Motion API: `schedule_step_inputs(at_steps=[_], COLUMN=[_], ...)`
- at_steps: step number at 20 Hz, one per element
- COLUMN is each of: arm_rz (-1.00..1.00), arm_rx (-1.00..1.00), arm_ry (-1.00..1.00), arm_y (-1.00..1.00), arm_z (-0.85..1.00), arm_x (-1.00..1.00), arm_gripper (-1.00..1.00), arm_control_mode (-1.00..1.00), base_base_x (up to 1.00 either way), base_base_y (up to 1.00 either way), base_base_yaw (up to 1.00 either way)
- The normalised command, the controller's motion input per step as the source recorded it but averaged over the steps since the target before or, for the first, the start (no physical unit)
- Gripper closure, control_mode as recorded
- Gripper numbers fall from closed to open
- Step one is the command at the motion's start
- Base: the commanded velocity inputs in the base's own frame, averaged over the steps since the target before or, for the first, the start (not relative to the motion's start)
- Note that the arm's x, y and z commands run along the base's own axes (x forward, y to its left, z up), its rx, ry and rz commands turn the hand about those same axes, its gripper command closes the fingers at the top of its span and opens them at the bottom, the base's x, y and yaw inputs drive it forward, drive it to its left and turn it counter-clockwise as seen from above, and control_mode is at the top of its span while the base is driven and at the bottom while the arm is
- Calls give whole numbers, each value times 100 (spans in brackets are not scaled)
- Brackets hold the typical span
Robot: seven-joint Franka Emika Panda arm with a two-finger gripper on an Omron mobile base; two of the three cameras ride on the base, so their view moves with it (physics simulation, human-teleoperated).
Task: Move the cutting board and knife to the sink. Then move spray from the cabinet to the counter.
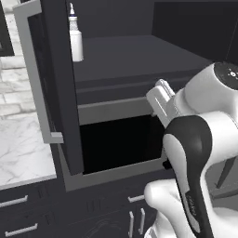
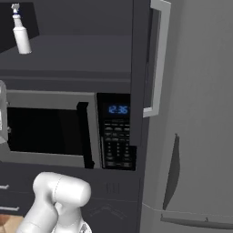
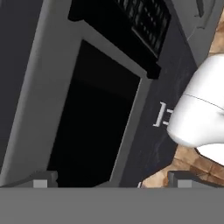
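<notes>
My fingers (image 3: 109, 178) are standing wide apart, gripping nothing. The spray (image 1: 76, 41) is standing upright on the open cabinet (image 1: 139, 56) shelf, at eleven o'clock from my hand. I am judging it light, stiff and easy to tip, so I am planning to grip its body.

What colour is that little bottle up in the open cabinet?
The spray bottle is white, clearest in the left base view.
</notes>
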Motion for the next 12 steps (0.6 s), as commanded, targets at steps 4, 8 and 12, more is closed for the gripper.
schedule_step_inputs(at_steps=[4, 8, 12], arm_rz=[48, 48, 49], arm_rx=[-1, -4, -21], arm_ry=[-23, -16, -4], arm_y=[19, 13, 38], arm_z=[93, 85, 51], arm_x=[0, 0, 0], arm_gripper=[-100, -100, -100], arm_control_mode=[-100, -100, -100], base_base_x=[0, 0, 0], base_base_y=[0, 0, 0], base_base_yaw=[0, 0, 0])
